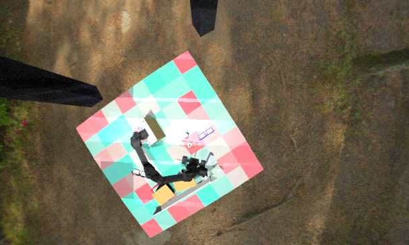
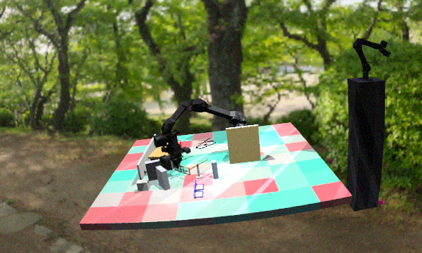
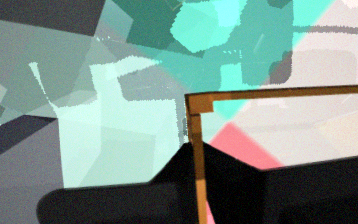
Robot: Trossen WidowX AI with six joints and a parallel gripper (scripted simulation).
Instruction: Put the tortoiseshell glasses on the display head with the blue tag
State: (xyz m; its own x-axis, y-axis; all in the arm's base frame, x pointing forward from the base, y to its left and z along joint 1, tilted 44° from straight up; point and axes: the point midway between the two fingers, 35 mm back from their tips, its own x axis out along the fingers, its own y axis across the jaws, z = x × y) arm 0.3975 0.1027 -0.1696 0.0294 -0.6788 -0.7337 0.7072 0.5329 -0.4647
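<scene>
The tortoiseshell glasses (image 2: pixel 184 171) (image 3: pixel 280 93) show as a thin orange-brown frame. Their temples reach out over the table on the far side of the gripper from the grey blocks. My gripper (image 2: pixel 177 166) (image 3: pixel 193 149) is shut on a bar of the frame, low over the table. In the top view the wrist hides the fingertips. A small stand (image 2: pixel 198 171) with a thin post and a pale base is beside the glasses, and a grey post (image 2: pixel 215 170) stands past it. No blue tag can be made out, and I cannot tell which upright object is the tagged head.
Grey blocks (image 2: pixel 163 178) (image 3: pixel 25 165) stand close beside the gripper. Blue glasses (image 1: pixel 206 133) (image 2: pixel 199 190) and black glasses (image 2: pixel 206 143) lie on the table. A tall brown panel (image 1: pixel 155 127) (image 2: pixel 243 145) stands near the arm's base. Yellow blocks (image 1: pixel 163 194) and a long low wall are behind the gripper.
</scene>
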